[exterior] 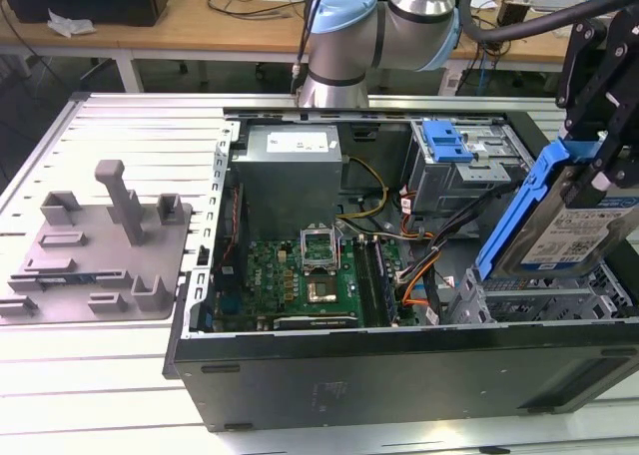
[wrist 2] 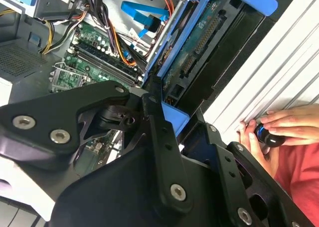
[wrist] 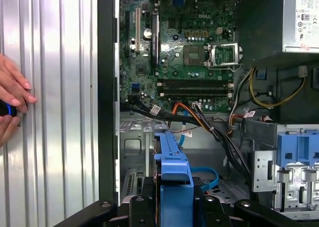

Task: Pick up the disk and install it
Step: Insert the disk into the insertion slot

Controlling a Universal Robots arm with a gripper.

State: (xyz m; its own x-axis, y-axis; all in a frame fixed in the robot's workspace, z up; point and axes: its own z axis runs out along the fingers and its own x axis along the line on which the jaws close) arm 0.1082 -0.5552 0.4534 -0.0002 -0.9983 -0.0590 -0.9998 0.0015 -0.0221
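In the foreground of the second wrist view, the black, bolted metal gripper (wrist 2: 174, 118) is seen with its fingers clamped on the disk (exterior: 564, 230), a flat rectangular silver hard drive with a white-and-blue label framed by a bright blue plastic carrier. The disk is held by its upper end and is tilted, with the label face turned sideways. It is carried above the open black computer case (exterior: 399, 370), at the exterior view's right. Its lower end is brought close over the grey perforated metal drive cage (exterior: 544, 300); whether the two are touching cannot be told. Beyond the disk, a second grey drive cage topped by a blue plastic latch piece (exterior: 445, 141) is seen. Deeper in the case a green motherboard (exterior: 300, 275) is laid flat, with a grey box-shaped power supply (exterior: 290, 166) behind it. At the exterior view's left, a grey moulded fixture plate (exterior: 90, 245) is set on the slatted aluminium table (exterior: 110, 365). In the first wrist view, a person's hand (wrist: 12, 95) is rested on the table beside the case.
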